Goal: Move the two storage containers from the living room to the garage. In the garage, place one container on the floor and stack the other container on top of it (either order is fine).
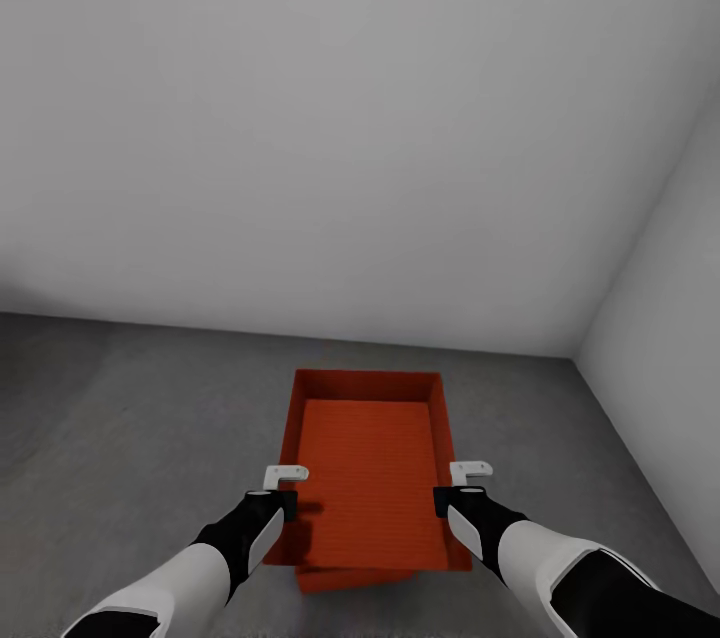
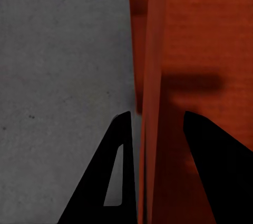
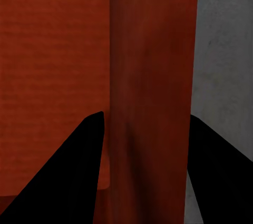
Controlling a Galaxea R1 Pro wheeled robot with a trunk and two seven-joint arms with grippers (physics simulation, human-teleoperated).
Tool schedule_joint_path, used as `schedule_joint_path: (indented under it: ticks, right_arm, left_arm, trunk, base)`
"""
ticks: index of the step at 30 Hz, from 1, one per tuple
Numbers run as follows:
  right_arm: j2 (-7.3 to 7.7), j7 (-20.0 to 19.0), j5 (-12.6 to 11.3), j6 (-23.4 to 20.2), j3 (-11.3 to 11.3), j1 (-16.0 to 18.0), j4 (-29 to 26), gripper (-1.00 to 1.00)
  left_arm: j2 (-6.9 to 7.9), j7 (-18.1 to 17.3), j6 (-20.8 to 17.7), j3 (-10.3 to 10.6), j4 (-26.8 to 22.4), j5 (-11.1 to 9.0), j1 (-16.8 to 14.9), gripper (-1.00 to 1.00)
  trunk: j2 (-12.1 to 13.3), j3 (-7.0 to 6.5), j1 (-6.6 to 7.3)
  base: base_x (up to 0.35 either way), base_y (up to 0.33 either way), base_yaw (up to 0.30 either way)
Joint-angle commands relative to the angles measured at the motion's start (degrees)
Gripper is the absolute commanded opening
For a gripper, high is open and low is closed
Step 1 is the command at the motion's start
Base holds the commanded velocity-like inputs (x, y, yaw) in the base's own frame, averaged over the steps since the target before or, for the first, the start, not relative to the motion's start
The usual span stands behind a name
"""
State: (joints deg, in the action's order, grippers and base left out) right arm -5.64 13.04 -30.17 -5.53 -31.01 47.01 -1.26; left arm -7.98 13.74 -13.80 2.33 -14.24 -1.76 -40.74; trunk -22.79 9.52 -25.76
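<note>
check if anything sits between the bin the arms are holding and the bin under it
Nothing visible does. The upper container, with the left gripper and right gripper at its side walls, is directly above the lower container on the floor.

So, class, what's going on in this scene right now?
A two-armed robot is holding an orange-red storage container by its long side walls, the left gripper straddling one wall and the right gripper the other. A second container peeks out beneath it, on the grey concrete floor near a corner of pale walls. Whether the top one is fully set down cannot be told.
</note>
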Motion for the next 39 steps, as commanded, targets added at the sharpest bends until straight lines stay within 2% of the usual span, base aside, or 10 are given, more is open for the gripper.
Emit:
schedule_joint_path:
  ticks: [1, 39]
  right_arm:
    - [-0.42, 3.0, 0.6, 2.0, -5.1, 0.0, -0.1, -1.00]
    - [-0.42, 3.0, 0.6, 2.1, -5.1, 0.0, -0.1, -1.00]
  left_arm:
    - [-0.07, 0.2, -0.4, -0.9, 0.1, 0.3, 0.0, -1.00]
    - [-0.06, 0.2, -0.4, -1.0, 0.1, 0.3, 0.0, -1.00]
  trunk:
    - [-0.1, 0.21, -0.03]
    - [-0.1, 3.71, -0.03]
  base:
    - [0.000, 0.000, 0.000]
    - [0.000, 0.000, 0.000]
